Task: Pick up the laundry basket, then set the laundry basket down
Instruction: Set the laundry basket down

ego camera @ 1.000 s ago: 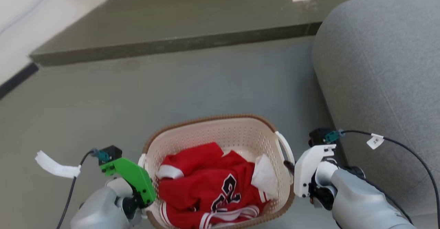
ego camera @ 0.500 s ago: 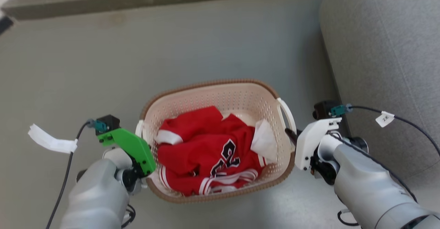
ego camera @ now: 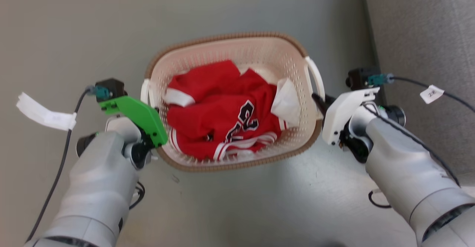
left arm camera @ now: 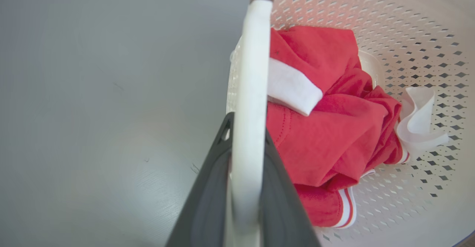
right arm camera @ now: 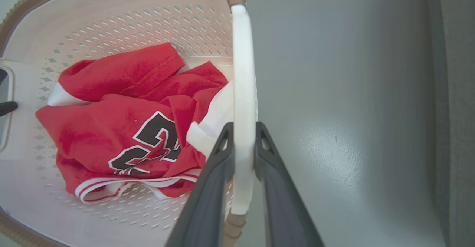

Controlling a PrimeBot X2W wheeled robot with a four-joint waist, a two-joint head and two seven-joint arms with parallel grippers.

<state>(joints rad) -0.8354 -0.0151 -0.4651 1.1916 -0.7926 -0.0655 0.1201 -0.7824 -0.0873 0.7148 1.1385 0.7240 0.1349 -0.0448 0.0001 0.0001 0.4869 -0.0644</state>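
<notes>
This looks like a home, a living-room sort of corner. On the right there's a grey upholstered piece (ego camera: pixel 426 35), fabric-covered like the side of a sofa, standing on a smooth, plain grey floor (ego camera: pixel 74 24). And right in the middle sits a laundry basket (ego camera: pixel 259 52) with a crumpled red jersey (ego camera: pixel 219 106) and a white cloth (ego camera: pixel 285 104) inside: household washing, domestic stuff all round.

Head camera: high, facing nearly straight down on basket (ego camera: pixel 222 38) and floor (ego camera: pixel 74 35). Left wrist camera: very close, sighting along left handle (left arm camera: pixel 250 72) into basket. Right wrist camera: same along right handle (right arm camera: pixel 243 91). All three share red shirt (ego camera: pixel 219 106).
</notes>
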